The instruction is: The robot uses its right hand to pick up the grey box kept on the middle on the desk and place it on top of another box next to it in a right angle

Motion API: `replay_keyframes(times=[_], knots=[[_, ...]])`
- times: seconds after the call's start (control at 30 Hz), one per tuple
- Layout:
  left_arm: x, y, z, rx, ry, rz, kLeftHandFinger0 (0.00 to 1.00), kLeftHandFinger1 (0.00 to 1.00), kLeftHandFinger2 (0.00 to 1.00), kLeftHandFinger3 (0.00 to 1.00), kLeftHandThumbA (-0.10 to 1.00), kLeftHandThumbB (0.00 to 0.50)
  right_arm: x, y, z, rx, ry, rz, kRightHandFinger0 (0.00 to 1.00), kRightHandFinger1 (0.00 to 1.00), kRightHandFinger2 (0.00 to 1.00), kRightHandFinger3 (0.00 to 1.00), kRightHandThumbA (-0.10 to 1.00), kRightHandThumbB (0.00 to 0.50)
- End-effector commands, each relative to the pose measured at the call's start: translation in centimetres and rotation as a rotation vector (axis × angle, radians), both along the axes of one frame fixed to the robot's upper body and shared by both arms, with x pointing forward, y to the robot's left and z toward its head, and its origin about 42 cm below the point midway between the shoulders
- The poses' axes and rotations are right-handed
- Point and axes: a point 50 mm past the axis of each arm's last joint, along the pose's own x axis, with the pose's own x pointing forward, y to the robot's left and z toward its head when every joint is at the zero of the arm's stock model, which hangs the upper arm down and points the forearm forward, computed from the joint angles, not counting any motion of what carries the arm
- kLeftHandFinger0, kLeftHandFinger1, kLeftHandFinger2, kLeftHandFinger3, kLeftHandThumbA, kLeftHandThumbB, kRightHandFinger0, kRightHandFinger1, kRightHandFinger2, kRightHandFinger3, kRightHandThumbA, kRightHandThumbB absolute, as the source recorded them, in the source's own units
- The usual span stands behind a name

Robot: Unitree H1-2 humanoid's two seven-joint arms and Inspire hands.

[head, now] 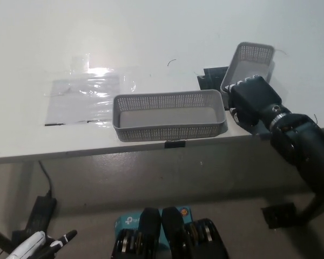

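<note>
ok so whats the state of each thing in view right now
small grey perforated plastic box: tilted, held at its near end
black right robot hand: shut on the small box
long grey perforated plastic box: upright, empty, at the desk's front edge
white left robot hand: resting low at lower left, holding nothing

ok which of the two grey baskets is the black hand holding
The smaller grey basket at the right, tilted with the right hand gripping its near end. The long grey basket sits untouched near the desk's front edge.
</note>
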Motion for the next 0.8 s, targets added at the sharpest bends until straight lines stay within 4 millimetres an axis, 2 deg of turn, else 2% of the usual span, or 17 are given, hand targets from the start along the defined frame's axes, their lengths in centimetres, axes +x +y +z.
replay_keyframes(times=[0.0, 0.03, 0.13, 0.17, 0.2, 0.23, 0.27, 0.33, 0.4, 0.43, 0.5, 0.53, 0.57, 0.6, 0.67, 0.7, 0.77], knots=[[0.0, 0.3, 0.7, 0.006, -0.029, -0.003, 0.0, 0.0, 0.01, 0.1, 0.92, 0.237, -0.2, -1.4, 1.6, 0.123, -0.094, 0.034, 0.0, 0.0, 0.07, 0.16, -0.1, 0.169], [0.0, 0.3, 0.7, 0.009, -0.026, -0.002, 0.0, 0.0, 0.01, 0.12, 0.94, 0.27, -0.5, -1.8, 1.4, 0.139, -0.093, 0.03, 0.0, 0.0, 0.03, 0.15, -0.1, 0.191], [-0.1, 0.4, 0.8, 0.012, -0.027, 0.0, 0.0, 0.0, 0.01, 0.12, 0.93, 0.271, -0.7, -2.2, 1.3, 0.156, -0.087, 0.027, 0.0, 0.0, 0.0, 0.15, -0.1, 0.172], [-0.1, 0.4, 0.8, 0.022, -0.018, 0.006, 0.04, 0.01, 0.03, 0.13, 0.93, 0.262, -0.9, -2.8, 1.9, 0.166, -0.119, 0.052, 0.0, 0.01, 0.08, 0.42, -0.1, 0.179], [-0.1, 0.6, 0.8, 0.003, -0.009, 0.018, 0.04, 0.01, 0.03, 0.14, 0.89, 0.237, -0.8, -3.0, 2.2, 0.171, -0.131, 0.059, 0.0, 0.0, 0.0, 0.41, -0.1, 0.157], [0.0, 0.6, 0.8, 0.008, -0.006, 0.015, 0.04, 0.01, 0.03, 0.16, 0.91, 0.246, -0.8, -3.3, 3.0, 0.181, -0.146, 0.077, 0.0, 0.0, 0.0, 0.34, -0.1, 0.112], [-0.1, 0.6, 0.7, 0.017, -0.008, 0.007, 0.03, 0.0, 0.03, 0.16, 0.94, 0.27, -0.7, -3.7, 3.5, 0.191, -0.156, 0.083, 0.0, 0.0, 0.0, 0.16, -0.1, 0.082], [-0.2, 0.5, 0.9, 0.017, -0.018, 0.0, 0.04, 0.01, 0.04, 0.16, 0.93, 0.258, -0.2, -4.3, 5.3, 0.149, -0.194, 0.105, 0.0, 0.0, 0.0, 0.01, -0.1, 0.066], [-0.2, 0.6, 1.0, 0.024, -0.015, 0.003, 0.03, 0.01, 0.04, 0.14, 0.93, 0.258, 0.2, -4.5, 7.0, 0.139, -0.208, 0.113, 0.0, 0.0, 0.0, 0.02, -0.1, 0.136], [-0.2, 0.6, 1.0, 0.029, -0.015, 0.002, 0.05, 0.01, 0.04, 0.14, 0.94, 0.263, 0.4, -4.6, 8.3, 0.135, -0.227, 0.12, 0.0, 0.0, 0.0, 0.03, -0.1, 0.133], [0.0, 0.8, 1.1, 0.033, -0.015, 0.002, 0.06, 0.01, 0.04, 0.13, 0.94, 0.265, 0.5, -4.6, 8.6, 0.138, -0.232, 0.121, 0.0, 0.0, 0.03, 0.01, -0.1, 0.141], [-0.1, 0.8, 1.1, 0.028, -0.018, 0.006, 0.05, 0.0, 0.02, 0.14, 0.92, 0.257, 0.8, -4.5, 10.4, 0.131, -0.264, 0.143, 0.0, 0.0, 0.04, 0.0, -0.1, 0.173], [0.2, 0.8, 1.2, 0.031, -0.023, -0.004, 0.05, 0.0, 0.02, 0.14, 0.93, 0.247, 1.0, -4.4, 11.4, 0.134, -0.288, 0.162, 0.0, 0.0, 0.07, 0.0, -0.1, 0.21], [0.2, 0.8, 1.2, 0.03, -0.021, -0.003, 0.05, 0.0, 0.01, 0.13, 0.95, 0.277, 1.3, -4.2, 12.2, 0.139, -0.301, 0.181, 0.0, 0.0, 0.14, 0.01, -0.1, 0.224], [0.3, 0.9, 1.1, 0.019, -0.015, 0.001, 0.04, 0.0, 0.0, 0.13, 0.93, 0.259, 1.6, -3.3, 13.5, 0.156, -0.301, 0.211, 0.0, 0.02, 0.29, 0.04, -0.1, 0.245], [0.4, 0.8, 1.2, 0.028, -0.014, -0.003, 0.05, 0.0, 0.01, 0.13, 0.96, 0.265, 1.7, -2.9, 13.8, 0.167, -0.294, 0.224, 0.0, 0.08, 0.39, 0.12, -0.1, 0.234], [0.5, 0.9, 1.2, 0.032, -0.012, -0.009, 0.02, 0.0, 0.0, 0.1, 0.96, 0.28, 1.3, -1.3, 14.2, 0.198, -0.263, 0.268, 0.0, 0.11, 0.43, 0.2, -0.1, 0.219]])
